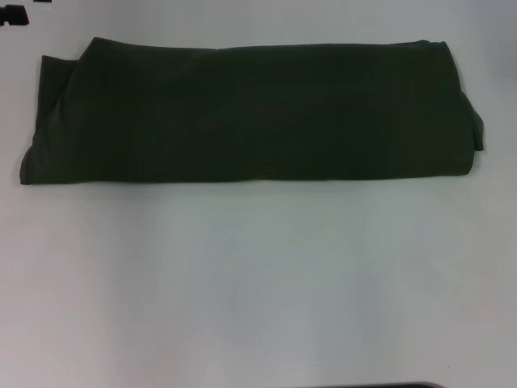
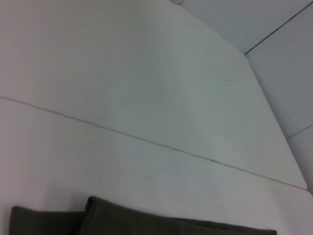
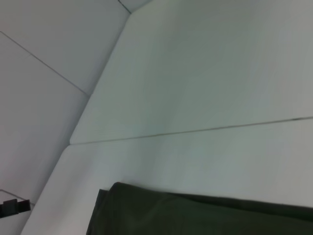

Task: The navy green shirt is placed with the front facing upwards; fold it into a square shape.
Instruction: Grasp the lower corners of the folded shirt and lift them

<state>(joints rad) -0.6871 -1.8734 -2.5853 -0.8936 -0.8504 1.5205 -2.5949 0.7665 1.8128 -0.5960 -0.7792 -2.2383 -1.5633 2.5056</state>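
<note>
The left gripper is part open and the right one is fully open, and neither has hold of anything. Both wrist cameras look out over the table from above the shirt's far side.

Across the far half of the white table [image 1: 258, 283] lies the navy green shirt [image 1: 250, 113], folded into a long band that runs left to right. Its near edge is straight. Its far edge is slightly uneven, with a loose fold of cloth at the far left corner and a small flap hanging at the right end. No lettering or collar shows on the upper face.

From the left wrist view, an edge of the shirt [image 2: 142, 220] appears with layered folds, and a thin seam crosses the table [image 2: 146, 98] beyond it. From the right wrist view, another edge of the shirt [image 3: 195, 215] lies against the table [image 3: 205, 73].

The black tip of the left gripper shows at the far left corner.
</note>
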